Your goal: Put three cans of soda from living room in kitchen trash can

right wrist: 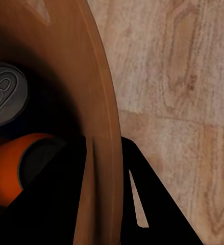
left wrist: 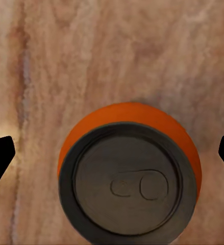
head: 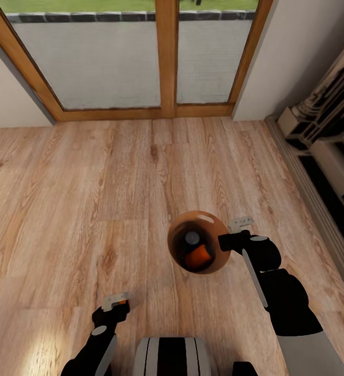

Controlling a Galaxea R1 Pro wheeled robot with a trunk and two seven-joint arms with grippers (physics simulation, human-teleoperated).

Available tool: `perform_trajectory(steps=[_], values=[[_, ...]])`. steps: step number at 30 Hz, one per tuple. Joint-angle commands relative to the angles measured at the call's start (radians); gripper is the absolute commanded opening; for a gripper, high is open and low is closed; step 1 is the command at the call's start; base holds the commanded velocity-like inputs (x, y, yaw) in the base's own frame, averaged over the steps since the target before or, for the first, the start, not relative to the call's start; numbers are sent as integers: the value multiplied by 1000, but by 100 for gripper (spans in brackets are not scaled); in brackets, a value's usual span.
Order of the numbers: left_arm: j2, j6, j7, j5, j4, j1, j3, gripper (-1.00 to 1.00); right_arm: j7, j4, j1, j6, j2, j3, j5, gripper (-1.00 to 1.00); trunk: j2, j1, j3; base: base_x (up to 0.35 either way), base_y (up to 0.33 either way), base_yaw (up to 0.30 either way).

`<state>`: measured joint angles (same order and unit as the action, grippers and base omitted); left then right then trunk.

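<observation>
Bin: we see the round tapered bin with the coppery-brown inside (head: 214, 261) at the lower centre-right of the head view, above the light wood plank floor (head: 88, 183).
Right gripper: our right gripper (head: 238, 230) is clenched on the bin's rim; in the right wrist view the wall (right wrist: 99, 127) runs between its dark fingers (right wrist: 142, 194).
Cans in the bin: one small orange can and one dark blue can with grey tops lie inside, one upright (head: 192, 238), one on its side (head: 199, 257).
Left gripper: at the lower left of the head view, our left gripper (head: 117, 301) is open above another orange can (left wrist: 129, 178), seen top-on in the left wrist view.
Doors: wood-framed glass doors (head: 167, 57) fill the top of the head view.
</observation>
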<state>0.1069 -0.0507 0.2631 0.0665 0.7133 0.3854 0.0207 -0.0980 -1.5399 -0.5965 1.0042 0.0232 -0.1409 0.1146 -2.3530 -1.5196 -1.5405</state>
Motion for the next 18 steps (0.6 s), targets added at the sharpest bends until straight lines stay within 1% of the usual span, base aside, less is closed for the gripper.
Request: perform_trajectory(steps=[1, 18], values=[[-1, 0, 0, 0, 0, 0, 0, 100, -3, 0, 0, 1, 0, 0, -19, -100, 0, 0, 0, 0, 0, 0], [-3, 0, 1, -1, -3, 1, -1, 100, -3, 0, 0, 1, 0, 0, -19, -100, 0, 0, 0, 0, -4, 0]])
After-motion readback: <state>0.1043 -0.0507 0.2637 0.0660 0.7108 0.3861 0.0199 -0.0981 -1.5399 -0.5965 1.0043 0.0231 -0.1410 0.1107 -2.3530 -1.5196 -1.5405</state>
